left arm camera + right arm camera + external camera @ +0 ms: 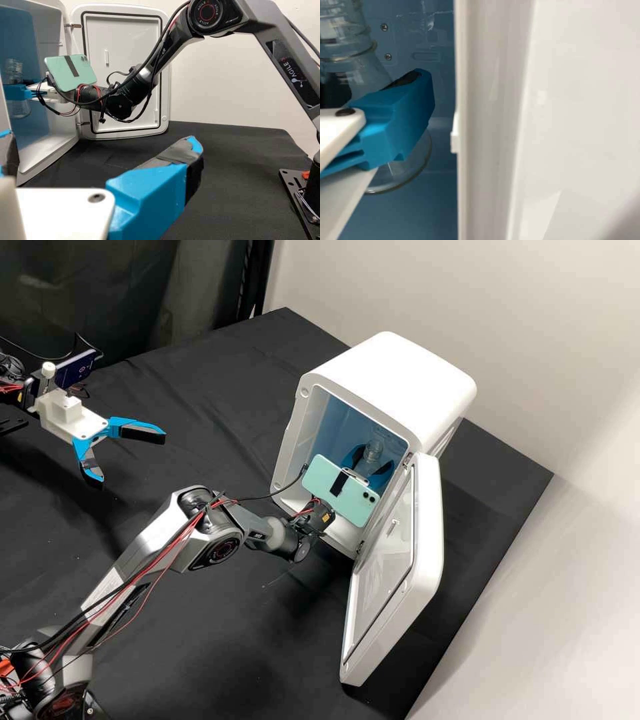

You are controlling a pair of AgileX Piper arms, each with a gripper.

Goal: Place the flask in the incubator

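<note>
Overhead, the right hand (369,465) sits inside the open incubator (400,380), clamped on the flask (375,448), while the left hand (128,459) hangs over the surface (220,373) well away, fingers apart. Its wrist view adds the door (125,45) swung wide; the right wrist view shows a blue finger (395,115) pressed against the flask's glass cone.

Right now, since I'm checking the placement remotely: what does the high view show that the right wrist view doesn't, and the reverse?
The high view adds the wider scene: the incubator, its door hanging open, the right arm reaching inside, and the left gripper, fingers open, above the black bench. The right wrist view adds close detail: a blue finger against the flask and screws in the back wall. Both share the flask inside the blue interior, held by the right gripper.
</note>
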